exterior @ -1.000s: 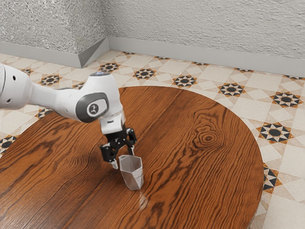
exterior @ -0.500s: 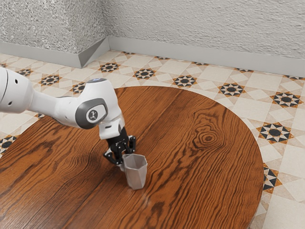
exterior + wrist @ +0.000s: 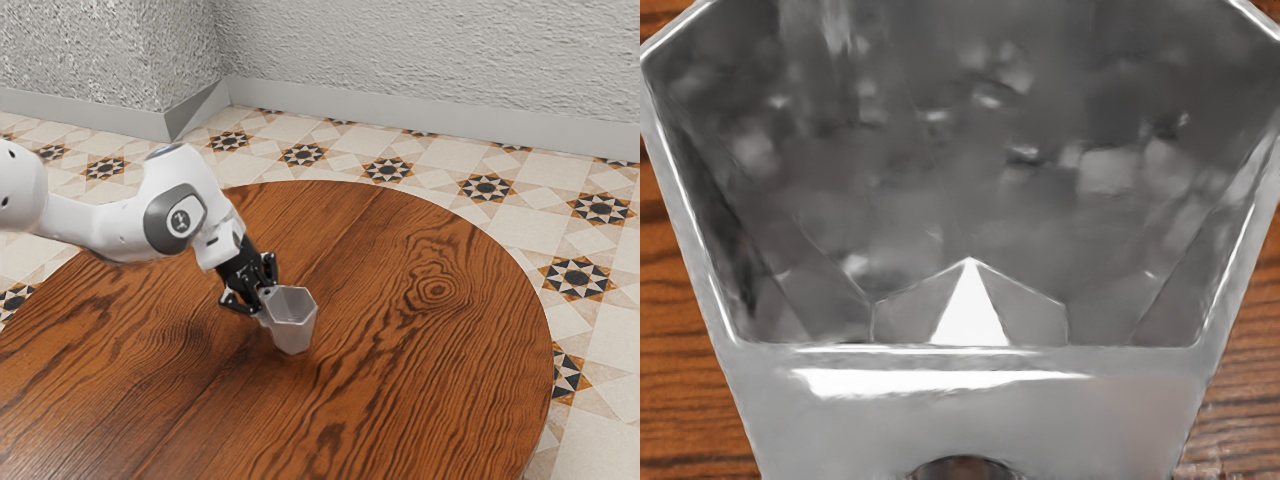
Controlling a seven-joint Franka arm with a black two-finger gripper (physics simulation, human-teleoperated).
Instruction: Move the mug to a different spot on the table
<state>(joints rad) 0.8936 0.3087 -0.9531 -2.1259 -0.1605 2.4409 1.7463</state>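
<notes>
"One big brown counter [image 3: 430, 400]. What changed on it?"

"The white arm [image 3: 120, 225] lifted the grey mug [image 3: 292, 322] a little off the counter. A second before, the mug stood straight. Then it leaned, near the counter's middle."

"Was the move going well?"

"I think it had started. The black pincer [image 3: 262, 297] was pinched tight on the mug's handle."

"Anything inside?"

"No, it was empty."

The grey faceted mug [image 3: 290, 318] is glossy, its flat faces carrying bright highlights (metal or glazed ware, I cannot tell which). The round reddish-brown wooden table [image 3: 440, 300] is smooth, varnished and boldly grained. The black two-finger gripper [image 3: 258, 297] looks matt, the white robot arm [image 3: 100, 215] like smooth, faintly shiny plastic. The grey plaster wall [image 3: 400, 50] is rough.
</notes>
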